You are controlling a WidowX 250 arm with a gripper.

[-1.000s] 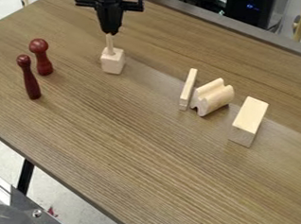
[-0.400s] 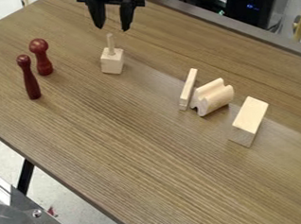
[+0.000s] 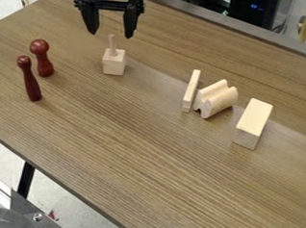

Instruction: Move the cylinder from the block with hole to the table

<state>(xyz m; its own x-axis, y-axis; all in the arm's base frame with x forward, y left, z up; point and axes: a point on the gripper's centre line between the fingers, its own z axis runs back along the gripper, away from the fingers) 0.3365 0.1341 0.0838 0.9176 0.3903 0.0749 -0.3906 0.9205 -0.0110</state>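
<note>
Since the earliest frame my gripper [image 3: 112,34] has gone from fingers together to fingers wide apart, and since the last one they have spread a little more and sunk slightly toward the block with hole [image 3: 114,64]. That block and the pieces around it have stayed where they were.

I have the gripper hanging just above the block with hole, fingertips down, one on either side of the line up from it, with nothing held between them. The cylinder [image 3: 112,45] is standing upright in the block with hole, its upper part sticking out of the top, so it is not on the surface [image 3: 138,150] yet.

To the left of the block with hole I see two dark red turned pieces: the round-headed pin [image 3: 42,59], and the slimmer pin [image 3: 31,84], which is farther from the block and closer to my camera. To the right of the block with hole, and nearer my camera than it, are the thin slat [image 3: 191,92], then the grooved block [image 3: 217,101] just beside the slat, and, farthest from the block with hole, the plain rectangular block [image 3: 254,120].
</note>
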